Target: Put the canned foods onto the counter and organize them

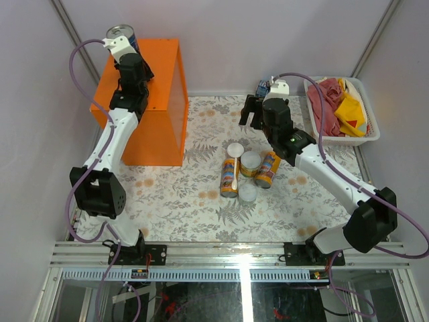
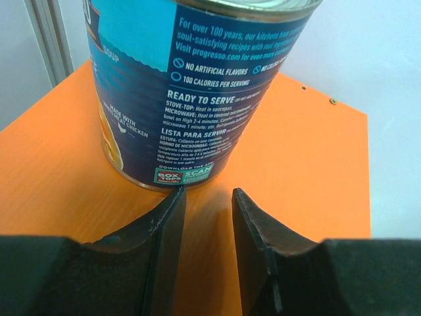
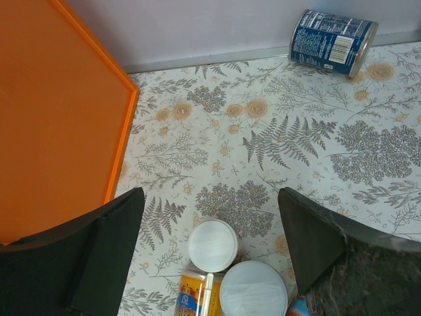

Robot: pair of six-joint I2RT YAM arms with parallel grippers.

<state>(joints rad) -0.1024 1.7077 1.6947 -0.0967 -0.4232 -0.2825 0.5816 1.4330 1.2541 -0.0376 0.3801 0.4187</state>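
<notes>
- Our left gripper (image 2: 207, 192) sits with its fingers part open on nothing, the tips just in front of the foot of 1 blue can (image 2: 191, 85). That can stands upright on the counter (image 2: 296, 151).
- In the top view the can is at the counter's far left corner. If we nudge forward or swing sideways while pulling away, the part-open tips could push its base and tip it off the back or side.
- Lifting straight up is no safer if a finger catches the bottom rim. We judge a straight pull back toward the arm's base to be the cleaner exit.
- Our right gripper (image 3: 210, 194) hangs wide open and empty above the table, between the counter and the second blue can (image 3: 332, 43).
- That can lies on its side close to the wall. A round can lying down may roll or squirt out if we close across its curve off-centre, and the wall leaves little room for the far finger.
- 4 more cans (image 1: 249, 162) are bunched mid-table, just below the right gripper. They look to be touching, so a low pass or a grab at 1 could knock its neighbours over.
- We cannot tell whether the tall ones there stand or lean.
</notes>
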